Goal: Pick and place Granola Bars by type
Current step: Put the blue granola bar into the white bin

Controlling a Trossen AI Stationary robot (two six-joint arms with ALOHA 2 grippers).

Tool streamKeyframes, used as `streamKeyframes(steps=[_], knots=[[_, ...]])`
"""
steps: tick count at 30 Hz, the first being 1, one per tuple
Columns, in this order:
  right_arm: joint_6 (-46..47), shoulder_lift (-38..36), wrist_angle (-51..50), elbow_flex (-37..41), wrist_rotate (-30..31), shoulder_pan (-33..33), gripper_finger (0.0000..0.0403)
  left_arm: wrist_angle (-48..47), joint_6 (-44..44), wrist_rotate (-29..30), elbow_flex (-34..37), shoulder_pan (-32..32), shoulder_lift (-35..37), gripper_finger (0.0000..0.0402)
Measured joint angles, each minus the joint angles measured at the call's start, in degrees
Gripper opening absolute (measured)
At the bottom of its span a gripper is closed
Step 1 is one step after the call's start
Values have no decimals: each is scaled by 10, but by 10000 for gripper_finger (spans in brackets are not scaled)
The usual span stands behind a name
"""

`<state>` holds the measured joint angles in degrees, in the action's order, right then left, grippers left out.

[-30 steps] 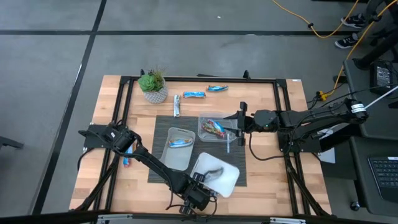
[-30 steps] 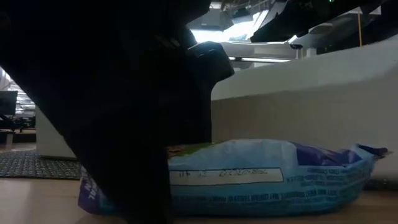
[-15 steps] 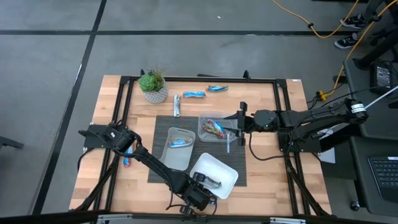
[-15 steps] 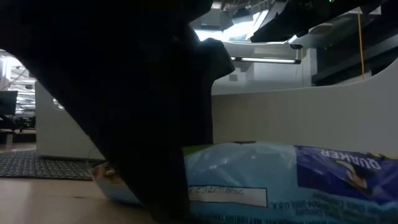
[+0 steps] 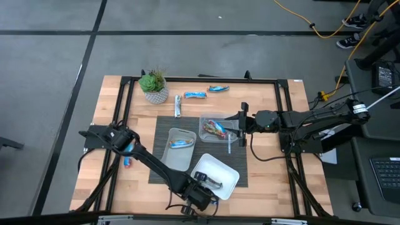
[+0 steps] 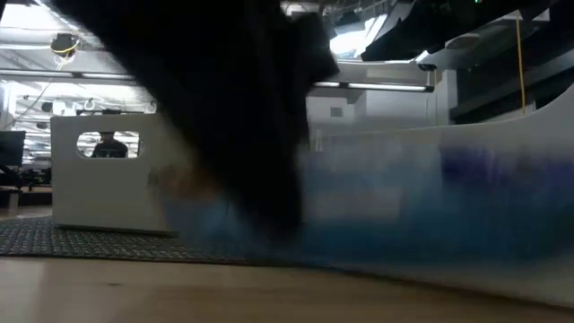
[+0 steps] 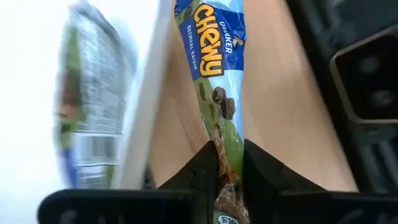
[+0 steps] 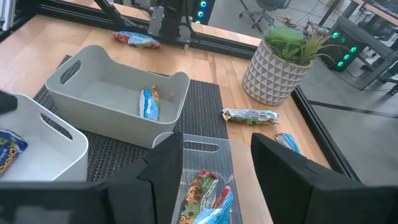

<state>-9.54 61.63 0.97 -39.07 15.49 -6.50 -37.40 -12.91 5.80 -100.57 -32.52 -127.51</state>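
My left gripper (image 5: 201, 195) is at the table's near edge, beside the white tray (image 5: 230, 172). It is shut on a blue Chewy bar (image 7: 211, 62), which shows as a blue blur (image 6: 430, 206) in the low view. Another bar (image 5: 212, 182) lies in the white tray. My right gripper (image 8: 217, 149) hangs open above the clear tray (image 5: 206, 134), which holds several bars (image 8: 205, 196). One blue bar (image 8: 149, 102) lies in the grey tray (image 8: 93, 93). Loose bars rest flat on the wood: two blue (image 5: 195, 95) (image 5: 218, 88), one silver (image 5: 177, 106), one (image 5: 127, 160) by the left arm. My left gripper pinches the blue Chewy bar between its two fingers, one on each long edge, a short way in from one end (image 7: 227, 163). The bar runs straight forward, in line with the fingers, over the wood beside the white tray's wall. It is lifted a little.
The three trays stand on a dark mat (image 5: 162, 125) in the middle of the table. A potted plant (image 5: 154, 86) stands at the far left. Black frame rails (image 5: 119, 112) run along the table's sides. Bare wood lies to the left and right of the mat.
In the low view the blue bar lay on the wood by my left gripper, then rose a little, and it now streaks by in a blur with the gripper. My right gripper has kept still.
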Motion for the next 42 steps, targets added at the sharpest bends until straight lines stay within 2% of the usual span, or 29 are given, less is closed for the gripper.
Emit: streamKeyframes(steps=[9,18,24,31,38,42], knots=[[0,0,0,0,0,0,192,-13,2,82,-1,-19,98,41],[0,0,0,0,0,0,192,-85,-12,233,-1,-64,231,39],[0,0,0,0,5,0,192,-102,-23,303,-1,-82,273,35],[0,0,0,0,6,0,192,-103,-1,302,-1,-46,277,36],[0,0,0,0,6,0,192,-87,24,239,-1,50,277,36],[-1,0,0,0,6,0,192,-77,32,201,-1,82,277,37]])
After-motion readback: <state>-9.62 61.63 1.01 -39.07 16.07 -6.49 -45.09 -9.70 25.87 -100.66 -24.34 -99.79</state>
